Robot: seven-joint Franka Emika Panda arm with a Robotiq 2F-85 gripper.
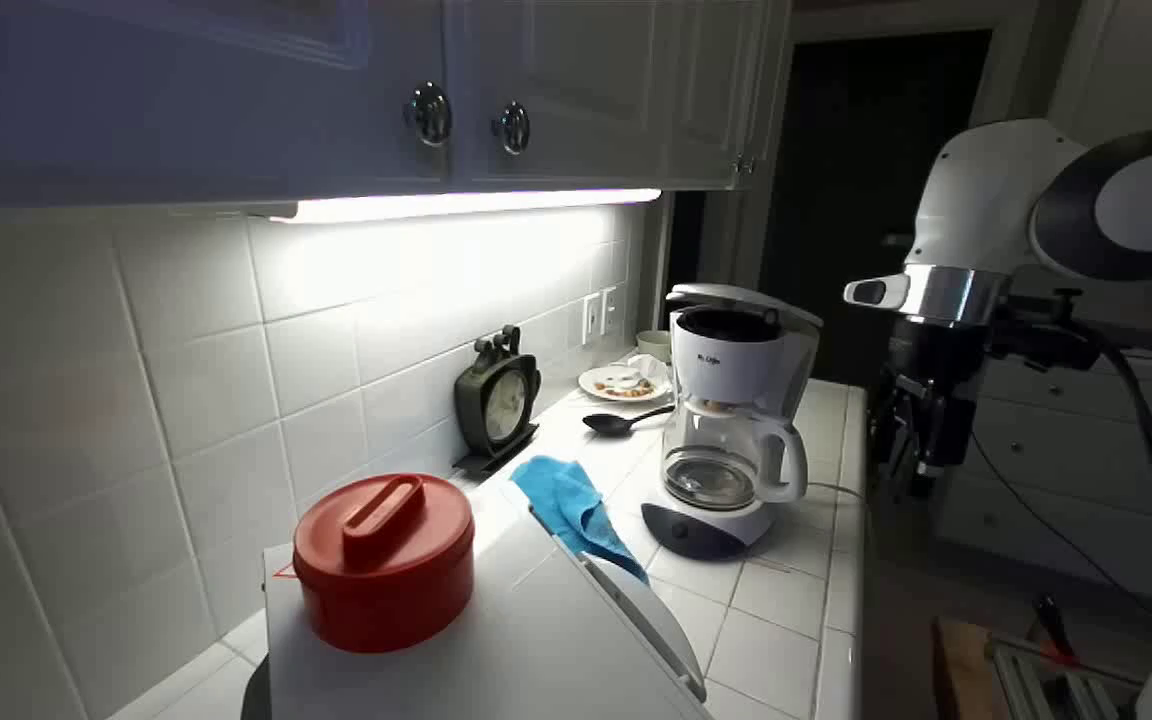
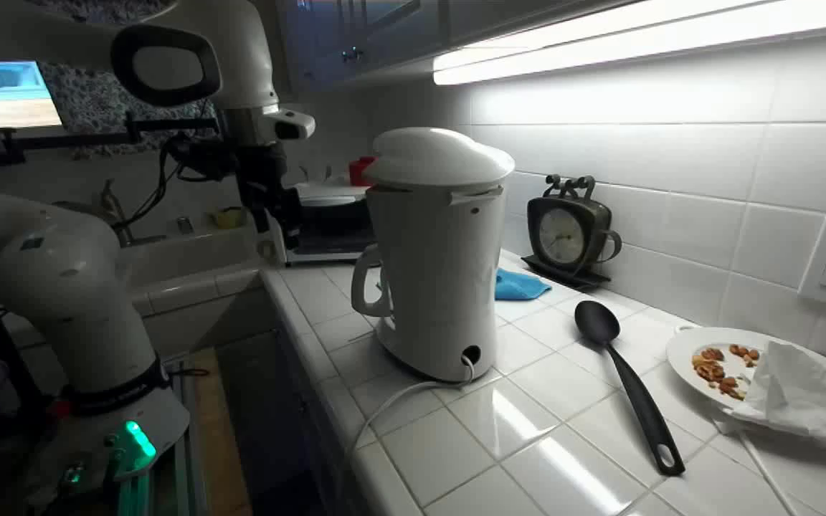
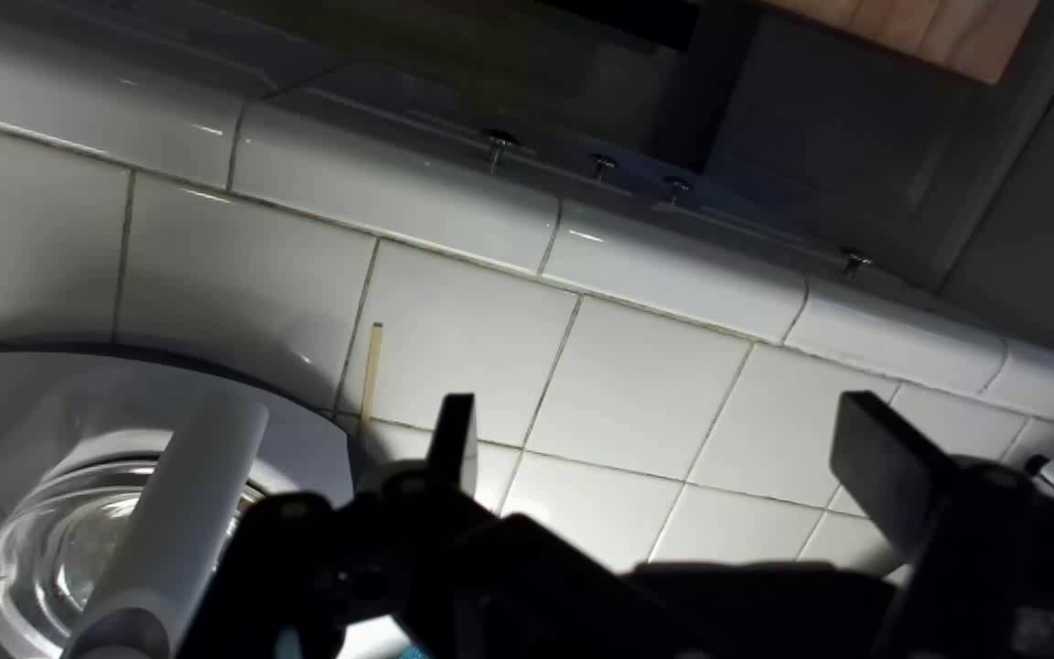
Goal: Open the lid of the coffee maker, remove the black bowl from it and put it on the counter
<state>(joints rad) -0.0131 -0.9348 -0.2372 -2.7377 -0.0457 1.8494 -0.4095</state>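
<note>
The white coffee maker (image 1: 736, 370) stands on the white tiled counter (image 1: 781, 610); it also shows in an exterior view from behind (image 2: 436, 279). Its white lid (image 1: 721, 293) is partly raised and tilted, with a gap beneath (image 2: 442, 154). The black bowl (image 1: 731, 324) sits in the machine's top under the lid; it is hidden in the other views. My gripper (image 1: 906, 482) is open and empty, beside the machine near the counter's edge, apart from it and below lid height (image 2: 277, 228). In the wrist view the open fingers (image 3: 657, 399) are above bare tiles, with the carafe handle (image 3: 184, 513) at left.
A red container (image 1: 386, 560) stands on a white appliance (image 1: 536, 640). A blue cloth (image 1: 576, 510), a clock (image 2: 567, 229), a black spoon (image 2: 632, 387) and a plate with nuts (image 2: 689, 351) lie around the machine. Cabinets (image 1: 576, 90) hang above.
</note>
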